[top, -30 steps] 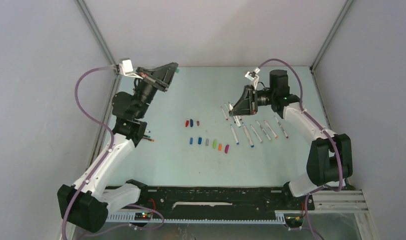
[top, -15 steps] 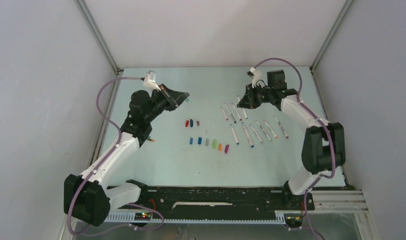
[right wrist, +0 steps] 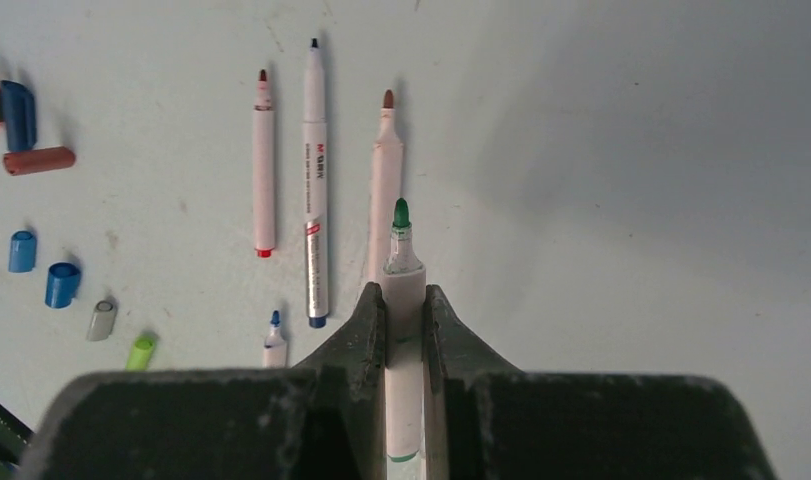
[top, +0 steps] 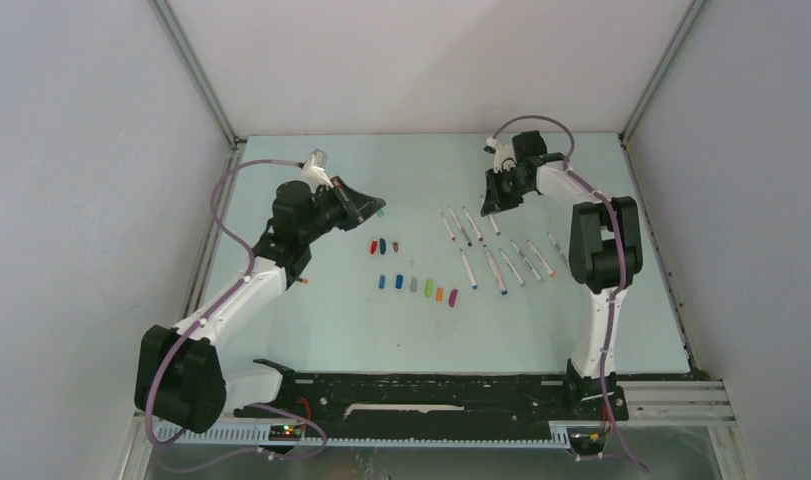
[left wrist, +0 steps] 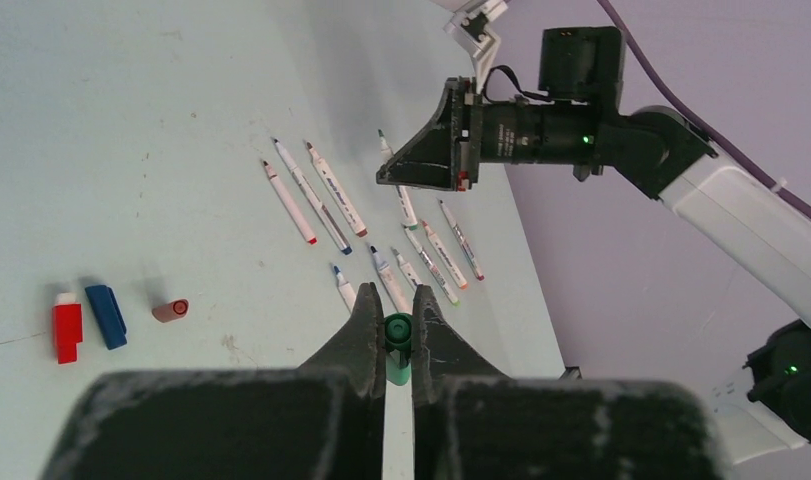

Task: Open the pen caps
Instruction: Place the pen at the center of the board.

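Observation:
My left gripper (left wrist: 398, 335) is shut on a green pen cap (left wrist: 398, 328), held above the table left of centre; in the top view that gripper (top: 378, 211) points right. My right gripper (right wrist: 405, 300) is shut on a white pen (right wrist: 404, 275) with its bare green tip pointing away, over the far right of the table (top: 489, 205). Loose pen caps lie in two rows mid-table: red (top: 373, 246), blue (top: 382, 244), brown (top: 395, 244), and a longer row (top: 414, 284) nearer me. Several uncapped pens (top: 495, 270) lie to their right.
Three uncapped pens (right wrist: 314, 180) lie just left of the held pen. A small orange-tipped item (top: 303, 281) lies beside the left arm. Grey walls enclose the table on three sides; the right arm's elbow (top: 601, 240) stands over the right part.
The left arm has come down towards the table, still gripping the green cap. The right gripper has drawn back towards the far edge with its pen.

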You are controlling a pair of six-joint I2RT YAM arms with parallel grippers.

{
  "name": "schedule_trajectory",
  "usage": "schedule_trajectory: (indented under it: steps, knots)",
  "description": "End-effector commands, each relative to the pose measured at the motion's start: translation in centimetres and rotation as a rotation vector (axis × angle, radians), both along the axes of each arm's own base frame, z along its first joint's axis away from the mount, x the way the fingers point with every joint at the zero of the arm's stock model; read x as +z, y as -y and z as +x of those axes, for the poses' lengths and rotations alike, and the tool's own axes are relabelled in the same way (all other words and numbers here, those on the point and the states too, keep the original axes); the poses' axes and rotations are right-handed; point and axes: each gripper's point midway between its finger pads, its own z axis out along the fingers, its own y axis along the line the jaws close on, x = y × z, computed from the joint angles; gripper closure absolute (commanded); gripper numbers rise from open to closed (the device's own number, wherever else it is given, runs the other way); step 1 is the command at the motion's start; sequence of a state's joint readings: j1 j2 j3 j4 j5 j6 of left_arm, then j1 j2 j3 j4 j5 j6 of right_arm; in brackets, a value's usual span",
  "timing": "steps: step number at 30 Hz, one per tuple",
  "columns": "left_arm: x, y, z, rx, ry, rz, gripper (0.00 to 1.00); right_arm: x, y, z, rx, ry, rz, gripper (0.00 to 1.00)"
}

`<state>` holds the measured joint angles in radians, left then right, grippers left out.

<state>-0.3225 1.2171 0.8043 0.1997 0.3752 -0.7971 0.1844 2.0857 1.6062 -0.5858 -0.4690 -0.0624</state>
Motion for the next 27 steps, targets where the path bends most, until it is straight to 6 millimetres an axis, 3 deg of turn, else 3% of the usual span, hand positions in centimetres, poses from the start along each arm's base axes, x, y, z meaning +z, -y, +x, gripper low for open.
schedule_trajectory:
  steps: [1,8,18,23,27]
  knots:
    - [-0.6,0.2,-0.3,-0.020,-0.005,-0.015,1.00,-0.6,0.5,1.1,-0.003,-0.027,-0.046,0.94]
    - [-1.0,0.2,-0.3,-0.020,-0.014,-0.012,1.00,-2.7,0.6,1.1,-0.001,-0.076,-0.062,0.86]
    - [-0.9,0.4,-0.4,-0.033,-0.018,-0.023,0.99,-3.3,0.6,1.0,-0.005,-0.108,-0.074,0.71]
    - [-0.9,0.6,-0.5,-0.042,-0.021,-0.026,0.99,-2.3,0.8,0.8,-0.005,-0.093,-0.074,0.66]
    - [-1.2,1.3,-0.6,-0.067,-0.036,-0.026,0.99,0.2,0.8,0.4,0.008,-0.042,-0.061,0.66]
